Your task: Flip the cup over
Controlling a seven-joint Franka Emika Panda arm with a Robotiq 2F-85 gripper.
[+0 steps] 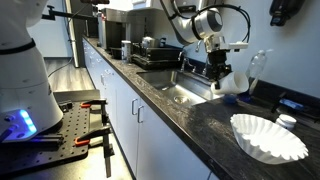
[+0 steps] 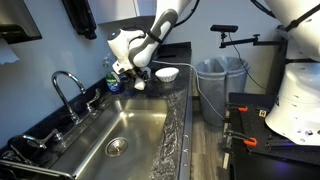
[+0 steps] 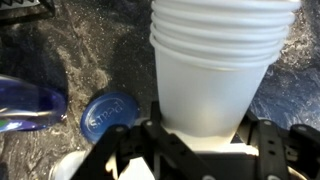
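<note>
The cup fills the wrist view, seen from the side against the dark speckled surface [image 3: 110, 50], its wider ridged rim at the top of the picture and its narrower end down between the fingers [image 3: 135, 150] of the hand [image 3: 200, 138]. The fingers sit on either side of that narrow end and look pressed against it, so the hand appears clamped on the cup. To one side of the cup on the surface lies a round blue lid [image 3: 108, 112], and beyond it, at the picture's edge, part of a clear bottle [image 3: 25, 105] with a bluish tint. In an exterior view the hand [image 1: 222, 74] hangs low over the counter at the near end of the sink [image 1: 165, 78], with the cup [image 1: 233, 83] showing white right beside it and the clear bottle [image 1: 256, 68] close behind. A wide white fluted coffee filter [image 1: 268, 137] sits well apart, nearer the camera. In an exterior view from the sink side, the faucet [image 2: 68, 85] stands in front and a grey bin [image 2: 220, 75] is on the floor
</note>
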